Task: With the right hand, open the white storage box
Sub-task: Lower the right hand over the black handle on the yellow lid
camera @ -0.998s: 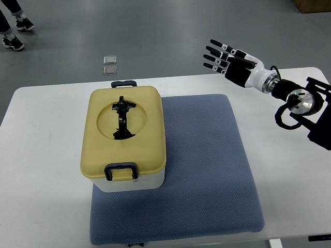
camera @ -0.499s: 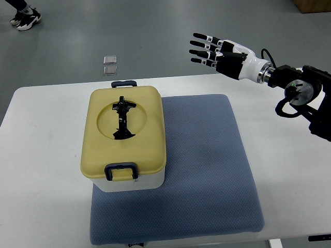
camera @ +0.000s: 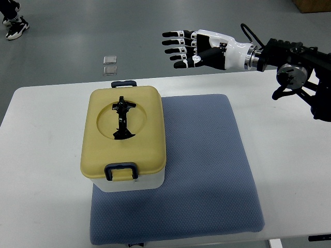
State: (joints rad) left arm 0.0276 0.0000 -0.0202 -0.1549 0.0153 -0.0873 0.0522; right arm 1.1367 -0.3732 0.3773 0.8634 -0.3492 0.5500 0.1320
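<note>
A white box (camera: pixel 124 150) with a pale yellow lid (camera: pixel 124 132) sits on the left part of a blue mat (camera: pixel 207 170), which lies on a white table (camera: pixel 41 181). The lid is on. A black handle (camera: pixel 122 118) lies folded in a round hollow in the lid's top. A dark blue latch (camera: pixel 121 171) sits on the box's near edge and another latch (camera: pixel 123 82) on its far edge. The right hand (camera: pixel 199 47), white and black, hangs in the air beyond the box's far right corner, over the grey floor (camera: pixel 77 36) past the table's edge. Its fingers (camera: pixel 173 50) are straight and spread, pointing left, and hold nothing; it touches nothing. Its arm (camera: pixel 289 64) comes in from the right. On the floor beyond the box lie two small square tiles (camera: pixel 109 64). A person's shoes (camera: pixel 14 27) show far beyond the box to the left.
</note>
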